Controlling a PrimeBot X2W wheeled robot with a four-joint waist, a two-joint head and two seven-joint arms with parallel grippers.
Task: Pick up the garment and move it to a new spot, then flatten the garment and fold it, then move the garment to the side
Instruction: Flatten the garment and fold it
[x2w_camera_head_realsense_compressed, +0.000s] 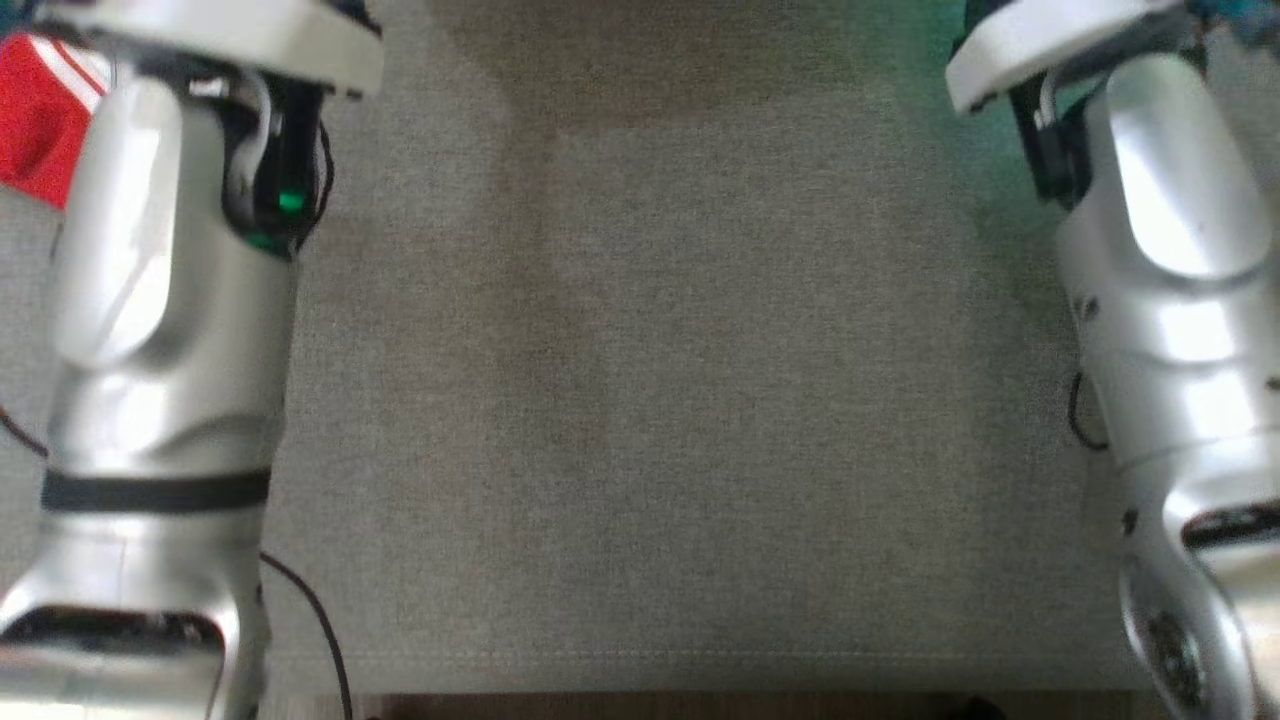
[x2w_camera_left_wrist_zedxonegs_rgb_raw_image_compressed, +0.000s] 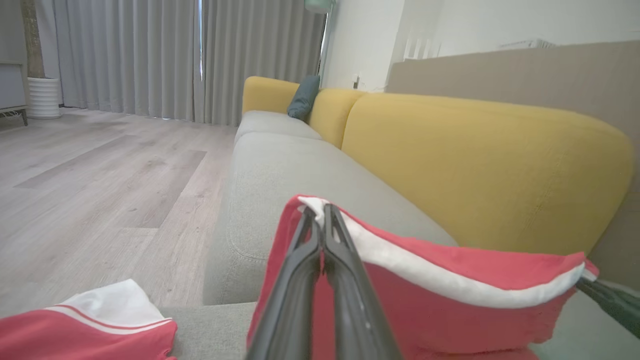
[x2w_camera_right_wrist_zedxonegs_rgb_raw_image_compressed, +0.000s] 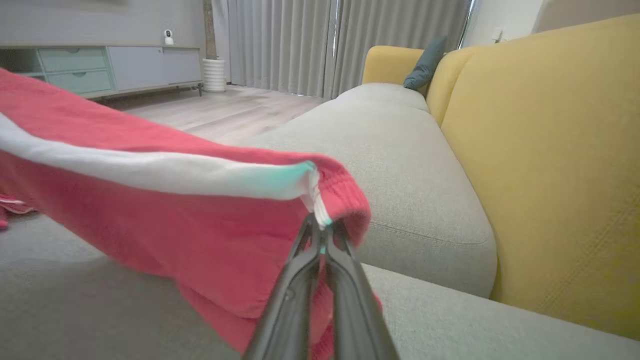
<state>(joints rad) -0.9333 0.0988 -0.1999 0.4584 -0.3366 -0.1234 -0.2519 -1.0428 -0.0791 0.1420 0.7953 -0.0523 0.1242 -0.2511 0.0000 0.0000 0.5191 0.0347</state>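
grey woven sofa seat (x2w_camera_head_realsense_compressed: 660, 400) takes up the work area, with a mustard-yellow backrest (x2w_camera_left_wrist_zedxonegs_rgb_raw_image_compressed: 475, 170) behind it and wood-look floor (x2w_camera_left_wrist_zedxonegs_rgb_raw_image_compressed: 100, 190) beyond its front edge. both pale forearms (x2w_camera_head_realsense_compressed: 150, 300) reach forward over the cushion.

smaller red garment (x2w_camera_left_wrist_zedxonegs_rgb_raw_image_compressed: 450, 310), edged in a white band and showing no print, hangs stretched between the two hands above the seat. its lower folds sag toward the cushion.

jersey (x2w_camera_left_wrist_zedxonegs_rgb_raw_image_compressed: 85, 325), red with a white sleeve and striped trim, lies on the seat to the robot's left, apart from the held cloth. one corner of it shows, so whether it is flattened or folded cannot be told.

left hand (x2w_camera_left_wrist_zedxonegs_rgb_raw_image_compressed: 322, 220) is clenched on one top corner of the smaller red garment at the white band. right hand (x2w_camera_right_wrist_zedxonegs_rgb_raw_image_compressed: 320, 225) is clenched on the opposite corner.

assessment: both hands are occupied with the unprinted garment, not the jersey. the jersey sits off to the side; flattening, folding and final placement cannot be confirmed as done.
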